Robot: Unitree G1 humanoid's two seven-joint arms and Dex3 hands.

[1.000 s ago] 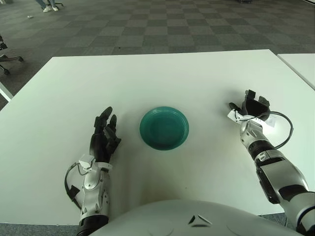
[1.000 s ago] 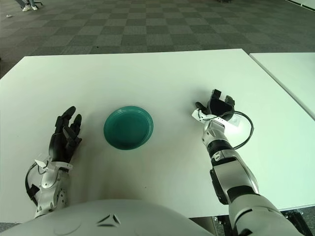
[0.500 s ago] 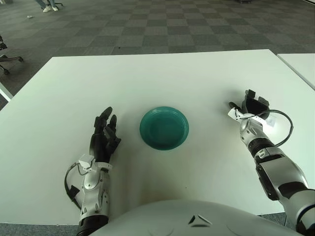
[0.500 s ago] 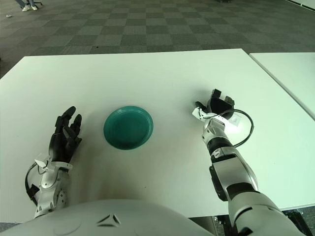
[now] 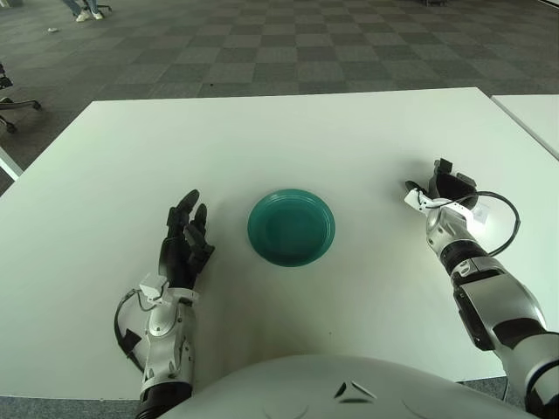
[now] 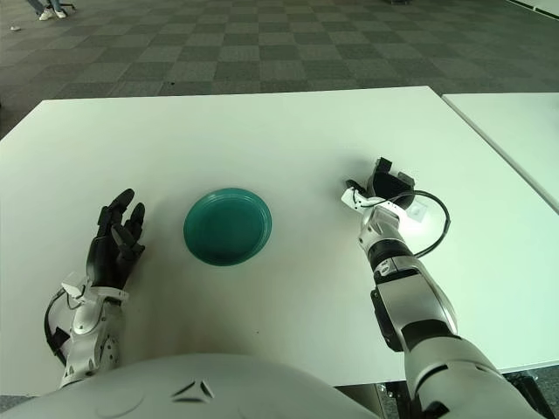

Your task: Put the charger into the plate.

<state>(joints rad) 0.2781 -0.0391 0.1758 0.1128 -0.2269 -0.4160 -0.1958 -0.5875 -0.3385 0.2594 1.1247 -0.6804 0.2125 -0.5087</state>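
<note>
Left eye view. The round teal plastic plate (image 5: 291, 227) sits empty near the middle of the white desk (image 5: 279, 140). The right hand (image 5: 447, 190), black-fingered, is well to the plate's right, low over the bare desk; the white piece beside the wrist is part of the hand. A thin dark cable loop (image 5: 507, 229) trails off on the outer side. Whether the fingers press on or hold anything I cannot tell. The left hand (image 5: 185, 238) shows left of the plate, fingers spread and relaxed, holding nothing.

Right eye view. Same layout. The wrist's white part (image 6: 417, 212) peeks out just right of the right hand (image 6: 384, 188); the cable (image 6: 439, 229) arcs back toward the forearm. The plate (image 6: 228, 226) is well apart to the left.

Judgement: step in hand is finding the charger. Close fingers on the charger's body; confirm grip before lifting; then carry it over the plate's middle.
</note>
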